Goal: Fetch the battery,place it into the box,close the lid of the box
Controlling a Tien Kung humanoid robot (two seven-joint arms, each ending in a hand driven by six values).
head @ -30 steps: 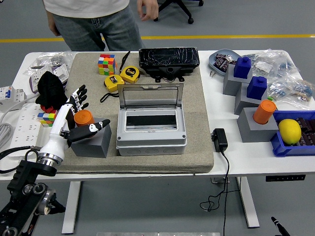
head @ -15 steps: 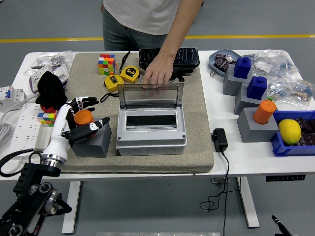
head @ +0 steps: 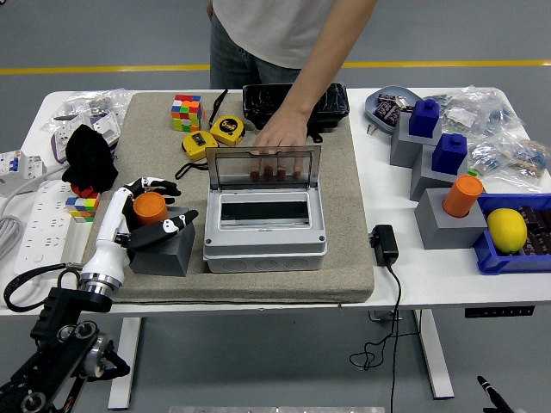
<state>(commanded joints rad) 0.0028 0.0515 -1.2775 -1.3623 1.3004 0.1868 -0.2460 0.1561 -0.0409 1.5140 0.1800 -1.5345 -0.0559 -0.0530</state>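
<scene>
Battery (head: pixel 149 207) stands on a gray block (head: pixel 164 249), left of the box (head: pixel 264 225) | left robot hand (head: pixel 148 215) curled around it, likely to lift it | person's hand (head: pixel 277 142) holds the lid (head: pixel 263 166) up, so box stays open

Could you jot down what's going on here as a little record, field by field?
Robot's left hand: fingers curled around the orange battery on a grey block
Robot's right hand: only a fingertip in view, at the bottom right edge
Box: grey, lid raised upright
Person's hand: gripping the lid's top edge, fingers behind the clear pane
Surface: tan mat on white table
</scene>
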